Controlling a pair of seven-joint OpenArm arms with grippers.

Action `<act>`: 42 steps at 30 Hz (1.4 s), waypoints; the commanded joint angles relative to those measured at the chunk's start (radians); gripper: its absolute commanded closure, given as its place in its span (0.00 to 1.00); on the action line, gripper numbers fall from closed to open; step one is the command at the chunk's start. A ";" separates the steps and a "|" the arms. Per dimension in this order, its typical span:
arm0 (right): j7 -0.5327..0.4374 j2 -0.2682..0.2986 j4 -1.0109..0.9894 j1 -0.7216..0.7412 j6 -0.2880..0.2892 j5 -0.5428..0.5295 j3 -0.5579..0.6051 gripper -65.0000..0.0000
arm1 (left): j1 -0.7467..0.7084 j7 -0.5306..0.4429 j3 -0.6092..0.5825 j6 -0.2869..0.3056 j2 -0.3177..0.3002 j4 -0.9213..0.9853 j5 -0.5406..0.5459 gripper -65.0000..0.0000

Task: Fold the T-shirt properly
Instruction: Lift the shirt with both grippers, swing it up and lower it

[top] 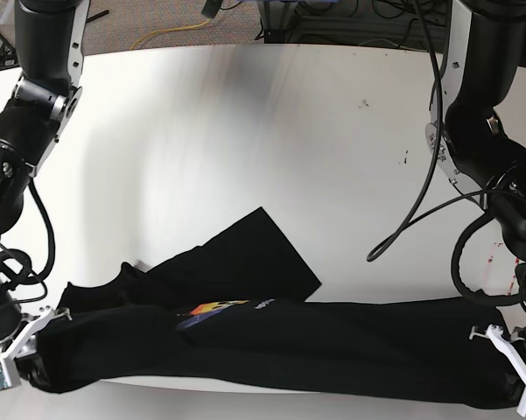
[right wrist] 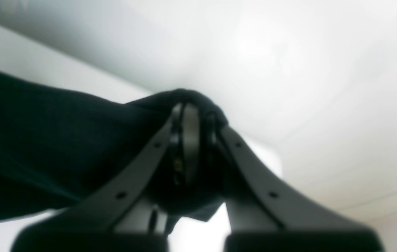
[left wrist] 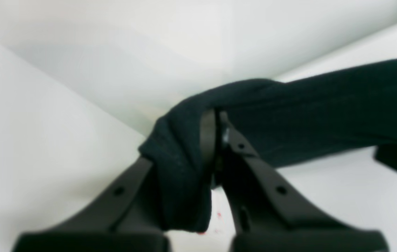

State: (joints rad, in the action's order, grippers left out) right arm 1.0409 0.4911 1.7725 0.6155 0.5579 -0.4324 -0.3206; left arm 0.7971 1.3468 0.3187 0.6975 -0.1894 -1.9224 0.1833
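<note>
Stretching across the near edge of the white desk (top: 245,114), the T-shirt (top: 271,346) hangs as a long black band between both arms, one sleeve flap lying flat behind it and a small orange print (top: 212,309) showing near the middle. Left hand (left wrist: 216,122) is clamped tight on bunched fabric at one end; right hand (right wrist: 193,115) is pinched closed on the other end.
</note>
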 commanded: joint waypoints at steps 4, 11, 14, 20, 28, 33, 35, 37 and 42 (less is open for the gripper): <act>-0.027 0.119 -0.030 0.237 -0.003 -0.004 0.116 1.00 | 0.189 -0.014 0.000 0.001 -0.011 -0.007 -0.048 1.00; 0.016 0.202 -0.124 0.544 0.006 -0.010 0.262 1.00 | 0.367 0.021 0.000 0.001 -0.006 0.061 -0.057 1.00; 0.029 0.231 -0.139 0.653 0.008 -0.012 0.329 1.00 | 0.419 0.021 0.000 0.001 -0.006 0.097 -0.057 1.00; 0.108 0.257 -0.116 0.690 0.040 -0.012 0.378 1.00 | 0.456 0.021 -0.005 0.001 -0.011 0.114 -0.055 0.99; 0.160 0.261 0.016 0.488 0.047 -0.013 0.223 1.00 | 0.348 0.049 -0.100 0.001 -0.017 0.065 -0.046 0.99; 0.160 0.231 0.131 0.209 0.047 -0.013 0.081 1.00 | 0.181 0.049 -0.146 0.001 -0.014 0.021 -0.046 0.99; 0.160 0.194 0.168 0.099 0.047 -0.013 0.010 1.00 | 0.110 0.049 -0.148 0.001 -0.012 0.001 -0.046 0.99; 0.160 0.172 0.201 0.013 0.047 -0.013 -0.044 1.00 | 0.048 0.049 -0.148 0.001 -0.012 -0.028 -0.046 0.99; 0.160 0.105 0.231 -0.196 0.047 -0.085 -0.179 1.00 | -0.121 0.049 -0.148 0.001 -0.011 -0.059 -0.046 0.99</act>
State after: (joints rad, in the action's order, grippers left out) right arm 1.2228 0.6018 1.9923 0.4706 0.6102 -0.4698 -0.4393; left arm 0.7139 1.4181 0.1699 0.6971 -0.1936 -1.9530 0.1390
